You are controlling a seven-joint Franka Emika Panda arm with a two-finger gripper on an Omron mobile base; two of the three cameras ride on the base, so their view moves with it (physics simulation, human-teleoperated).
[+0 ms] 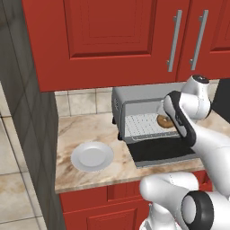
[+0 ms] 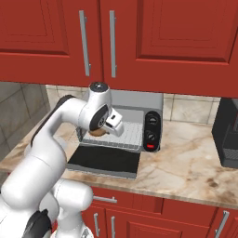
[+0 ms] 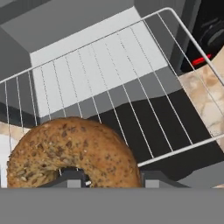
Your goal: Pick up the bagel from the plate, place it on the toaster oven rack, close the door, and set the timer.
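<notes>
Gripper (image 3: 107,177): we see it clamped on the bagel (image 3: 72,153), held over the rack (image 3: 113,83).
Bagel: at the oven mouth, above rack's front part; contact w/ rack we can't tell.
Toaster oven (image 1: 134,96): door (image 1: 161,150) folded down flat on counter (image 1: 81,130).
Plate (image 1: 92,157): bare, left of oven.
Knobs (image 2: 152,130): on oven's right panel.

Marble counter (image 1: 96,130) here, beige with brown veining, running along above red lower cabinets. On it, the toaster oven (image 1: 134,96) stands at the back wall, right where the fingers are working, its door (image 1: 164,152) folded down flat over the counter below them. Well to the left of the fingers lies the plate (image 1: 92,157), near the front edge. Far off to their right, a dark appliance (image 2: 228,132) stands on the counter.
</notes>
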